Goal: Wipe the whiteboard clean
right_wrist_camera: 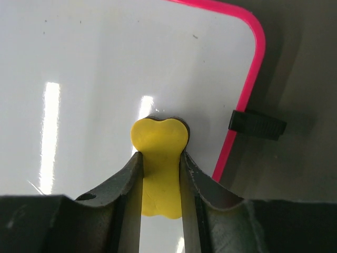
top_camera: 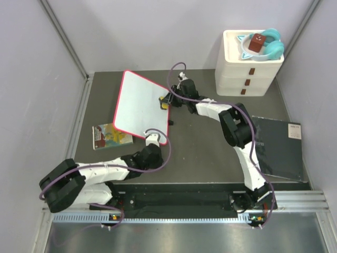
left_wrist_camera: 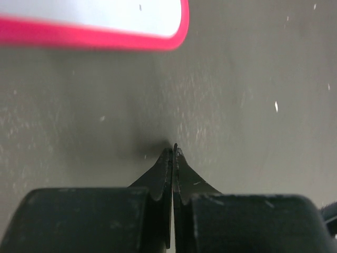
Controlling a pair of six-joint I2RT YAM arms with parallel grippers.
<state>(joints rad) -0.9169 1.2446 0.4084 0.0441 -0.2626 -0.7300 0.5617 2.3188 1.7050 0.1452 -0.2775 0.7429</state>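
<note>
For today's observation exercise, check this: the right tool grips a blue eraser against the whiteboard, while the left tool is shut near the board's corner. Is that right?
The eraser is yellow, not blue; the right wrist view shows it. The rest holds: the right tool grips it against the whiteboard, and the left tool is shut near the board's corner.

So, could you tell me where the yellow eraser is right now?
The yellow eraser sits clamped in the right gripper, over the whiteboard near its pink edge and a black clip.
</note>
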